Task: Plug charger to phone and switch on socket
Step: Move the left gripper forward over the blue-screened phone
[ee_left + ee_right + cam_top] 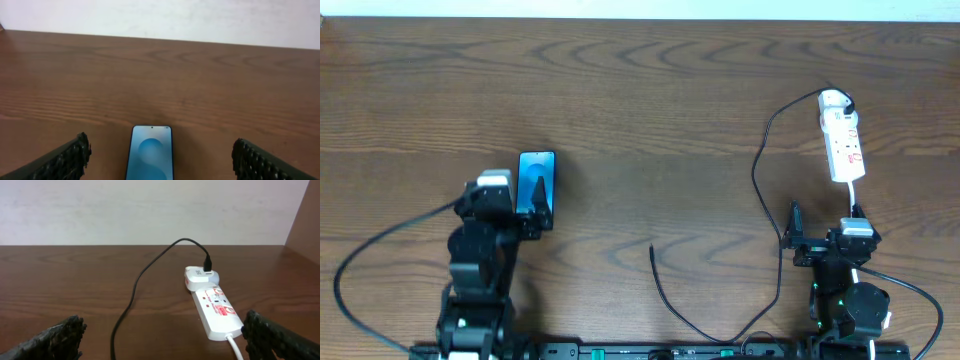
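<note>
The phone (537, 178) lies flat on the table at the left, blue screen up; it also shows in the left wrist view (150, 155). My left gripper (536, 212) is open and sits over the phone's near end, fingers wide on both sides (160, 159). The socket (841, 136) is a white power strip at the far right, with a white adapter plugged into its far end (200, 277). The charger (767, 190) runs from that adapter down the table and back to its free plug end (652, 248) near the middle. My right gripper (820, 237) is open and empty just before the socket (211, 300).
The socket's white cord (235, 347) runs toward my right gripper. Thicker black robot cables (380, 245) loop at the left and right near edges. The table's far edge meets a pale wall (160, 17).
</note>
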